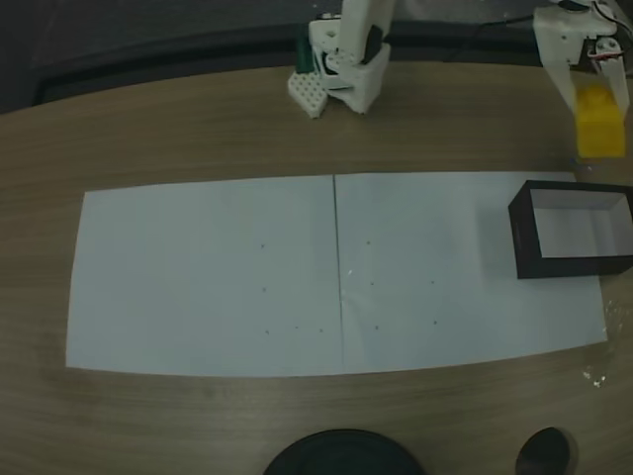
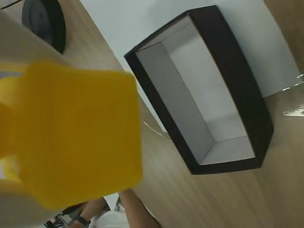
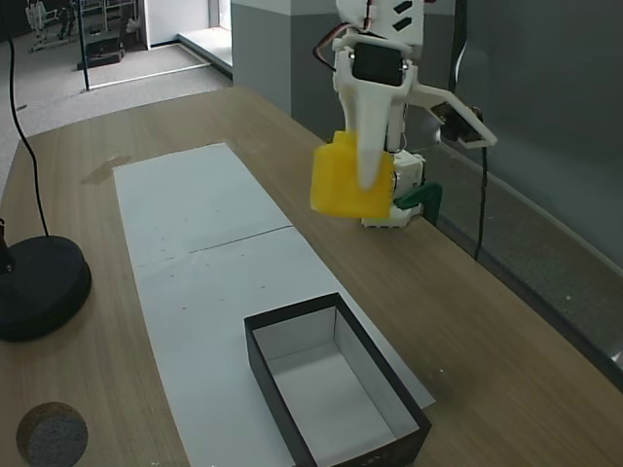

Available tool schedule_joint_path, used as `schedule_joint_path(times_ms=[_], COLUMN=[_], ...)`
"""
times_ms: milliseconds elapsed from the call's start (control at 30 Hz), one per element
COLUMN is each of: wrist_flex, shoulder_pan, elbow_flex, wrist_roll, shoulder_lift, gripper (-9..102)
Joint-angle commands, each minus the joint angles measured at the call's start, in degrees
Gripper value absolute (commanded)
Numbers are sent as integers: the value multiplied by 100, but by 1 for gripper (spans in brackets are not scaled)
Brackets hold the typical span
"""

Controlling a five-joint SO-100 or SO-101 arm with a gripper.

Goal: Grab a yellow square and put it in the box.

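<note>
The hand [image 3: 362,180] was clamped on the yellow square [image 3: 343,185], held in the air above the desk [image 3: 467,321], near the empty box [image 3: 336,384]. A round black base [image 3: 39,287] stood well apart beside the white paper [image 1: 208,272].

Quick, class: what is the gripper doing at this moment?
Gripper: shut on the yellow square, held in the air, not yet over the box.
</note>
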Motion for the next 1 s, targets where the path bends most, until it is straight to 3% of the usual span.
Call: schedule_joint_path(times_ms=[0,267,567,700,833,967], wrist_flex=[-396,-1485,-2057,-2057,-1934,-1644], shoulder_pan=[-114,-141,-35,18,18,0], elbow_flex=[-26,-70,-70,-79,-88,-211], wrist_roll=[-26,-18,-18,70,598,536], shoulder_lift=[-246,-1573,-2259,-2338,-2259,-2101], gripper=[8,8,8,11,27,26])
